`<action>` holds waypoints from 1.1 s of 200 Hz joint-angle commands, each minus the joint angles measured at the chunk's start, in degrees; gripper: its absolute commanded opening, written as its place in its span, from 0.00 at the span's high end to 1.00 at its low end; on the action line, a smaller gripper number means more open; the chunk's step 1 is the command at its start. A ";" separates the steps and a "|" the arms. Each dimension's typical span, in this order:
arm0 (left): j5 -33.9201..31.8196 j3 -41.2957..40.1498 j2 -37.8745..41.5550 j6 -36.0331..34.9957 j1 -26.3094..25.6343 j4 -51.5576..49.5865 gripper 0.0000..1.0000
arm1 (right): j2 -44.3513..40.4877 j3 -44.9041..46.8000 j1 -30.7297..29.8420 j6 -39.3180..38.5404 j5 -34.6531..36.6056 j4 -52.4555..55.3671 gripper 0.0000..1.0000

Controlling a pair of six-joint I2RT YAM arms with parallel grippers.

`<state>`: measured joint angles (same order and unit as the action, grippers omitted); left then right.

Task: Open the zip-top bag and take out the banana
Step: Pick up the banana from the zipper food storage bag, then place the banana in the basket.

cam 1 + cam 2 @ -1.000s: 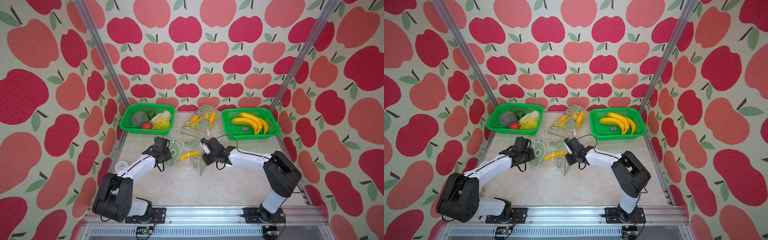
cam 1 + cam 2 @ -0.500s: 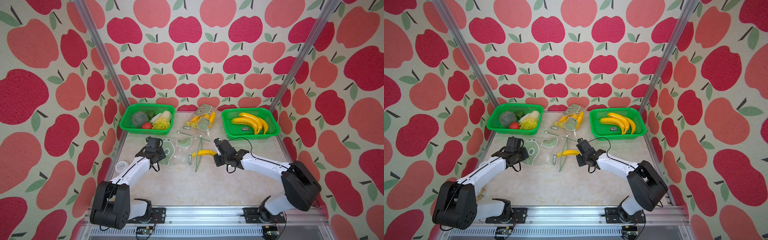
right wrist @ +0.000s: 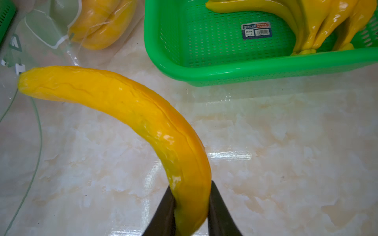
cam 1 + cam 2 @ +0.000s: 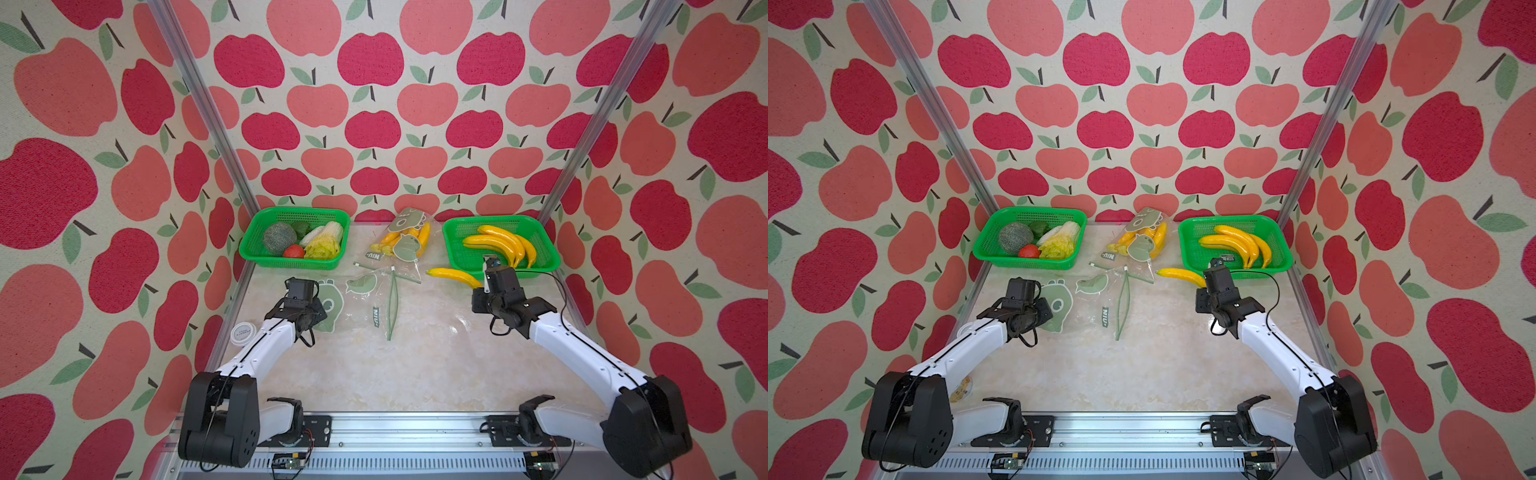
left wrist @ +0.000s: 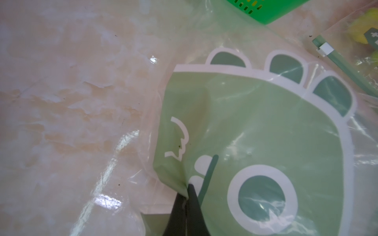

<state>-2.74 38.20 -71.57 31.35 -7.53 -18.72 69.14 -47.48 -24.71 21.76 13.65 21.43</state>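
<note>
The yellow banana (image 4: 452,276) (image 3: 133,110) hangs free above the table, out of the bag, with my right gripper (image 3: 191,191) (image 4: 482,286) shut on one end of it. It sits just left of the right green basket's near corner. The clear zip-top bag (image 4: 365,299) with a green dinosaur print (image 5: 266,132) lies flat at mid table, and its green zip strip (image 4: 392,303) gapes open toward the right. My left gripper (image 5: 187,190) (image 4: 320,309) is shut on a fold of the bag's film at its left end.
A green basket (image 4: 451,245) holding several bananas stands at the back right. A green basket (image 4: 291,264) of vegetables stands at the back left. Another printed bag (image 4: 403,241) with bananas lies between them. A white lid (image 4: 243,332) rests beside the left arm.
My right gripper has drawn the banana out of the bag's mouth and carried it right, up to the right basket. The left gripper shifted left, still pinching the bag.
</note>
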 commanded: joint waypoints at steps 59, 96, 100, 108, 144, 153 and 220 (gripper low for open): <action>5.49 -0.22 -0.24 -2.70 0.28 0.03 1.00 | 14.51 -18.08 14.81 0.34 0.13 0.83 0.80; 6.95 -1.11 -0.04 -2.96 0.06 0.89 1.00 | 26.03 -28.35 15.81 -1.32 1.22 3.23 0.80; 7.02 -1.12 -0.06 -3.00 0.06 0.88 1.00 | 26.95 -29.03 15.83 -1.43 1.24 3.34 0.80; 7.22 -1.11 -0.08 -3.21 0.00 0.88 1.00 | 28.46 -30.14 15.88 -1.69 1.12 3.43 0.80; 8.04 -1.11 -0.21 -3.59 -0.40 1.70 1.00 | 34.42 -33.61 16.08 -2.34 1.45 3.88 0.80; 8.32 -1.11 -0.39 -3.76 -0.64 2.00 1.00 | 35.94 -34.60 16.18 -2.51 1.64 4.35 0.80; 7.93 -0.23 -1.99 -5.41 -4.35 3.20 1.00 | 36.49 -35.21 16.18 -2.99 0.51 4.20 0.59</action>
<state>4.93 38.06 -72.88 28.27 -10.70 -16.47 106.94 -81.65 -8.86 19.57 14.50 24.18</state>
